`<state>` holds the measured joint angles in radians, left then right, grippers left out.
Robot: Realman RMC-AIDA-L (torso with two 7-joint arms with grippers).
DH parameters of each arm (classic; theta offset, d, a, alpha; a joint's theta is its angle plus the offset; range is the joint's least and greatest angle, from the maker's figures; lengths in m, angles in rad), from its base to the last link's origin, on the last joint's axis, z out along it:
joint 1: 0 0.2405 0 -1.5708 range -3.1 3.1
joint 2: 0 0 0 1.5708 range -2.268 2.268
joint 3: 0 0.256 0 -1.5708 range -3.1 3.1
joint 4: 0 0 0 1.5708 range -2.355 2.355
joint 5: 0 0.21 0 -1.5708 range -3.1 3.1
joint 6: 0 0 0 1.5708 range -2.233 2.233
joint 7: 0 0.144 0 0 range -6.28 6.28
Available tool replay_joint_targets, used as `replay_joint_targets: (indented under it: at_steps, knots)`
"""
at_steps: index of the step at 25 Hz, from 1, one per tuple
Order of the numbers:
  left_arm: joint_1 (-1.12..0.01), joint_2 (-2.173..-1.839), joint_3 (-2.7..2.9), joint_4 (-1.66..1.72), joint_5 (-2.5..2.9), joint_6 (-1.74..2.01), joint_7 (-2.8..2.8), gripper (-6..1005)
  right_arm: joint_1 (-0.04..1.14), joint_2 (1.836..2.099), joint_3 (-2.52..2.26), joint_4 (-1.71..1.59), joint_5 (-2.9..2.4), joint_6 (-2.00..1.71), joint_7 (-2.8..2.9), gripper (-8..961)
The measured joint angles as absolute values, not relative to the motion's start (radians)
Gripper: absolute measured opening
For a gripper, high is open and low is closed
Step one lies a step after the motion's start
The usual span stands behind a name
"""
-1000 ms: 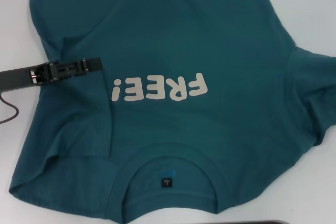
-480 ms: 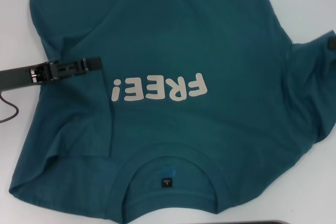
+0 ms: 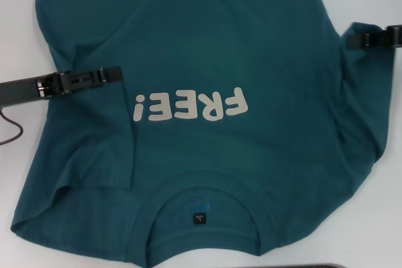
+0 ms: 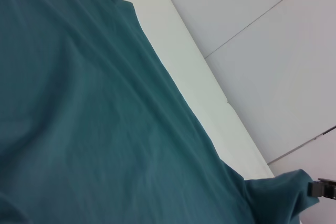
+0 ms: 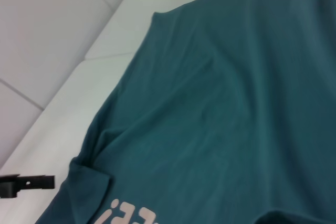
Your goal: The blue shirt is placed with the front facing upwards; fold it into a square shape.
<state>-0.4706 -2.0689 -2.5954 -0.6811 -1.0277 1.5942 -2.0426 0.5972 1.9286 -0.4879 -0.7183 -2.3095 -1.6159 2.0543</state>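
We read off-white block lettering "FREE!" (image 3: 190, 106) on the chest of the blue shirt (image 3: 207, 36); in the head view it appears upside down. The right wrist view catches only part of the same lettering at the picture's edge. Inside the collar (image 3: 200, 196) sits a small dark neck label (image 3: 199, 217) with tiny light print that we cannot make out.
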Motion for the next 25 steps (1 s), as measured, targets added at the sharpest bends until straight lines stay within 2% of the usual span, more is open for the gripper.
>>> replay_joint_targets:
  at_steps: [9, 13, 17, 25]
  knots:
    - [-0.47, -2.069, -2.595, -0.68, -1.028, 1.59, -2.042, 919, 0.65, 1.972, -0.619, -0.711, -2.31, -1.552, 2.056, 26]
    - [-0.47, -2.069, -2.595, -0.679, -1.028, 1.587, -2.042, 919, 0.662, 1.98, -0.644, -0.712, -2.31, -1.505, 2.057, 160]
    - [-0.469, -2.069, -2.596, -0.679, -1.028, 1.586, -2.042, 919, 0.658, 1.978, -0.639, -0.722, -2.31, -1.496, 2.061, 286]
    - [-0.469, -2.069, -2.595, -0.68, -1.028, 1.578, -2.041, 918, 0.584, 1.929, -0.635, -0.725, -2.31, -1.505, 2.128, 565]
